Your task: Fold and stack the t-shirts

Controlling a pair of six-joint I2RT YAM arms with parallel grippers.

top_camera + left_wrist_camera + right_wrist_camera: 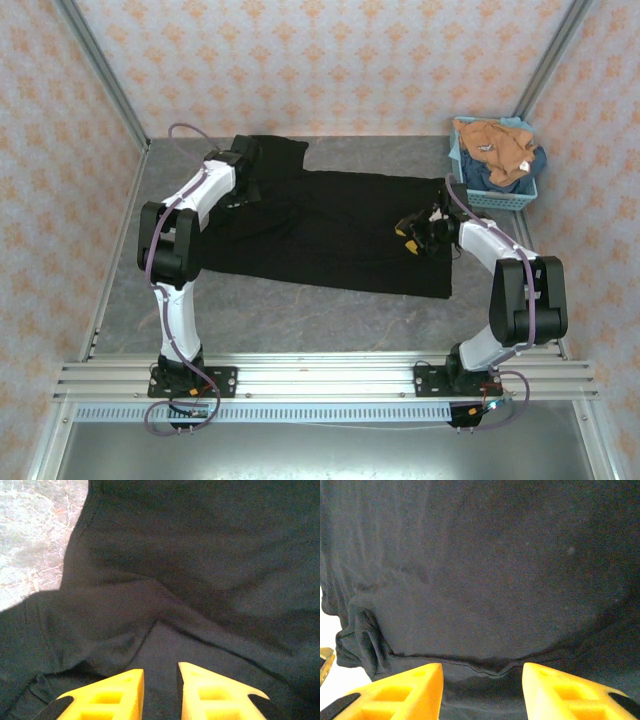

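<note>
A large black t-shirt (330, 230) lies spread flat across the table, one sleeve reaching toward the back left. My left gripper (243, 190) hovers low over its left part near that sleeve. In the left wrist view this gripper (160, 667) is open by a narrow gap, with wrinkled black cloth (200, 555) beneath and nothing between the fingers. My right gripper (408, 235) is over the shirt's right part. In the right wrist view it (482, 665) stands open, and a hem edge of the black cloth (485, 555) runs across just beyond the fingertips. An orange-tan t-shirt (492, 145) and a dark blue t-shirt (500, 178) lie bunched in the basket.
The light blue mesh basket (527, 190) stands at the back right corner, close behind the right arm. Grey marbled table (35, 530) shows bare to the left of the shirt and in front of it (300, 320). Patterned walls close in the back and sides.
</note>
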